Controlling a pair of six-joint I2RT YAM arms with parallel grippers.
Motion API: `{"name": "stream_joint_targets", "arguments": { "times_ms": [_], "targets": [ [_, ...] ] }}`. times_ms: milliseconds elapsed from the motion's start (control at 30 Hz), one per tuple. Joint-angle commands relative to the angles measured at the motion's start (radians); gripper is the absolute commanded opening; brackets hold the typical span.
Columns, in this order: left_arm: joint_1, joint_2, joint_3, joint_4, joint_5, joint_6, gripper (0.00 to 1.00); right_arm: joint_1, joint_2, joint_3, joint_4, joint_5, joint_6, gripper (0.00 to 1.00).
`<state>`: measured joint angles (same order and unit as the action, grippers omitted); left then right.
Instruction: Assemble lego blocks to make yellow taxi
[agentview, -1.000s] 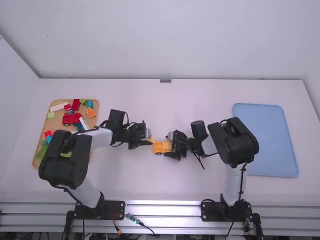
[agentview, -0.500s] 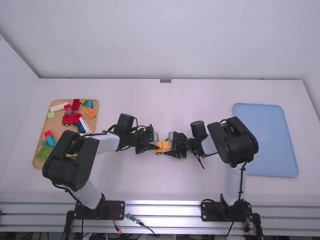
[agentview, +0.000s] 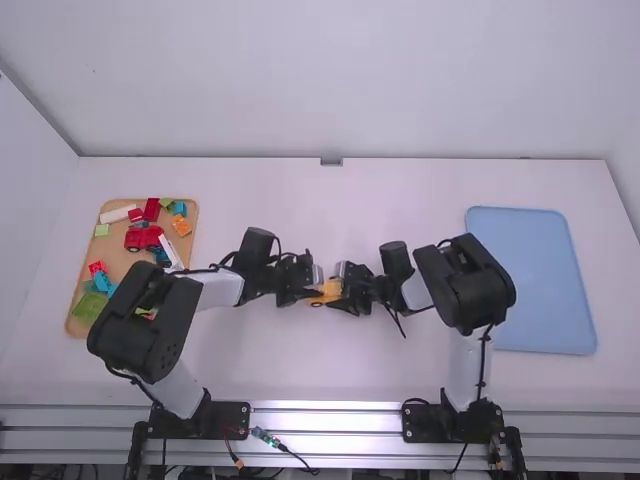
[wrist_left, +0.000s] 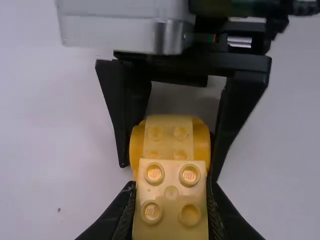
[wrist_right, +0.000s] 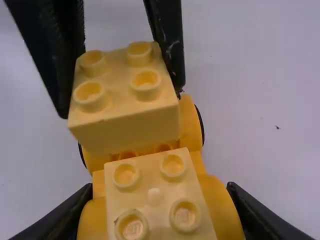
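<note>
In the high view my left gripper (agentview: 310, 285) and my right gripper (agentview: 350, 290) meet mid-table around the yellow car (agentview: 328, 289). In the left wrist view my left gripper (wrist_left: 171, 200) is shut on a pale yellow 2x2 block (wrist_left: 171, 192), studs up. My right gripper (wrist_right: 159, 210) is shut on the orange-yellow wheeled base (wrist_right: 220, 207), which bears another pale yellow block (wrist_right: 152, 192). The left gripper's block is over the base's far end, slightly tilted, above the studs showing beside the mounted block. Whether it touches them I cannot tell.
At the left stands a wooden tray (agentview: 122, 250) with loose blocks in red, green, blue, white and orange, and a red wheeled piece (agentview: 143, 237). A light blue tray (agentview: 535, 280) lies on the right, beyond the right arm's elbow.
My left gripper has moved right, toward the right gripper, and now overlaps more of the yellow car. The right arm has barely shifted.
</note>
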<state>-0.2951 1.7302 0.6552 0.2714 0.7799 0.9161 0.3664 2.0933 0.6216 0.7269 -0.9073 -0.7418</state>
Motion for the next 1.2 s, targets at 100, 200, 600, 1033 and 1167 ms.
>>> {"name": "stream_joint_targets", "arguments": {
  "times_ms": [100,200,600,1033,1167],
  "targets": [
    [0.0,0.066,-0.008,0.024,0.042,0.005,0.02,0.013,0.013,-0.034,0.039,0.026,0.013,0.48],
    [0.003,0.071,-0.008,0.006,0.038,0.037,0.02,0.006,0.013,-0.031,0.035,0.056,0.034,0.47],
    [0.048,-0.06,-0.008,-0.088,0.023,0.054,0.02,-0.001,0.013,-0.014,-0.009,0.1,0.031,0.46],
    [0.039,0.033,-0.008,-0.063,0.069,0.08,0.02,0.0,0.013,-0.014,-0.009,0.087,0.031,0.47],
    [0.041,0.044,-0.008,-0.055,0.069,0.076,0.02,0.0,0.013,-0.013,-0.008,0.054,0.03,0.47]
  ]
}}
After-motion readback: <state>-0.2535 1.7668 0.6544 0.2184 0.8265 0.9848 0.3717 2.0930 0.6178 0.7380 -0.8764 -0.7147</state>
